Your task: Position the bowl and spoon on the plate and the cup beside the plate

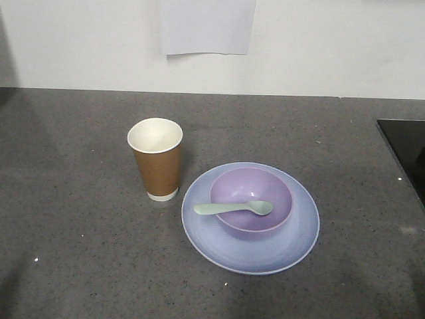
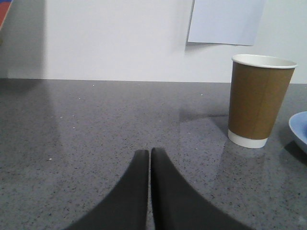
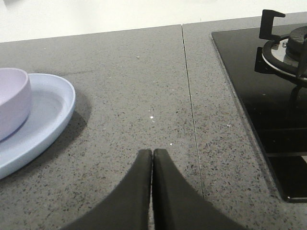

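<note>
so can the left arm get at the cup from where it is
Probably yes. From the left wrist view, the cup stands upright ahead and to the right of the shut left gripper, with only bare counter between. The plate sits to the right of it.

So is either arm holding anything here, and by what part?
Nothing is held. The left gripper and right gripper are both shut on nothing above bare counter; the cup stands free.
</note>
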Motion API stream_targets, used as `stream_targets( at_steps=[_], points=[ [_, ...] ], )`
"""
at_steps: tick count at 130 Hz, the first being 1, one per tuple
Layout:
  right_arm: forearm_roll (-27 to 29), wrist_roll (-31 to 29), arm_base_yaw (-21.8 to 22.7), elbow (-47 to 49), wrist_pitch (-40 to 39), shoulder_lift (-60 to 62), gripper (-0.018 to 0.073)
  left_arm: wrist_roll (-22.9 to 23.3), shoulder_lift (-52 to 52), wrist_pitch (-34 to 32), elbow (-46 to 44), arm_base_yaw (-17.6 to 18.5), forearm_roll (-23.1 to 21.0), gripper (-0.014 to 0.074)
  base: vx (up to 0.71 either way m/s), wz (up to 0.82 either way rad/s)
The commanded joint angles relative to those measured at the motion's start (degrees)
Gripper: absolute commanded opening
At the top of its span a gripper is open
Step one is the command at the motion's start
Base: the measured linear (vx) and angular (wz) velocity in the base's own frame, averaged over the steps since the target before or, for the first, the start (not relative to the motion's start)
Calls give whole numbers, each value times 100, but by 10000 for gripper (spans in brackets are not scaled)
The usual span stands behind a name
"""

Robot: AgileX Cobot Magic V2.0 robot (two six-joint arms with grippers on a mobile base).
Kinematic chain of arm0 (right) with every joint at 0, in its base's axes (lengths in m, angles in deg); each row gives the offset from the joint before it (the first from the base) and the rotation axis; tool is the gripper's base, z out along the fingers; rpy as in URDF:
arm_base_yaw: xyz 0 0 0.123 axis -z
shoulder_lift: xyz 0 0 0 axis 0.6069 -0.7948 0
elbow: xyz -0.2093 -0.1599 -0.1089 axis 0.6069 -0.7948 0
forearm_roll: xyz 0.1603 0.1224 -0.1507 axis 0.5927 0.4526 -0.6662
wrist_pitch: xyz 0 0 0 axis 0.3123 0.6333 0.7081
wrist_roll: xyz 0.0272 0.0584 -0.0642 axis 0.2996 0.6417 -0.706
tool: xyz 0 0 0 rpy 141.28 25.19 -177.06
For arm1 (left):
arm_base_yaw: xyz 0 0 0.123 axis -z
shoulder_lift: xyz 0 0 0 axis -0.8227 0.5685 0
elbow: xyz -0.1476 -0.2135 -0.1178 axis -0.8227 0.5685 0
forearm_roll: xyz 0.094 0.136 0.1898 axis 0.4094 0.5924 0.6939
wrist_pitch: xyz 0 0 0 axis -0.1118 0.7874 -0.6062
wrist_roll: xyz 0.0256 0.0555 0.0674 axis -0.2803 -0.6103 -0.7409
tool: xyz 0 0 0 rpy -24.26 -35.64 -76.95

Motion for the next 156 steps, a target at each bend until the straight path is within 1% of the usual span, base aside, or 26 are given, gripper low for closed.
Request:
stream_targets(
  at_steps=[1, 20, 46, 60, 156],
  points=[
    [-78, 14, 23, -23, -551, 220, -8, 3, -90, -408, 58, -7, -60, -8, 0, 0],
    [-264, 14, 26, -308, -834, 536, -8, 3, -90, -408, 58, -7, -60, -8, 0, 0],
    [-577, -3, 29, -315, -986, 705, -8, 3, -90, -408, 58, -7, -60, -8, 0, 0],
    [-581, -8, 30, -315, -1003, 884, -8, 3, -90, -408, 58, -7, -60, -8, 0, 0],
    [-569, -8, 30, -315, -945, 878, -8, 3, -90, -403, 58, -7, -60, -8, 0, 0]
  ],
)
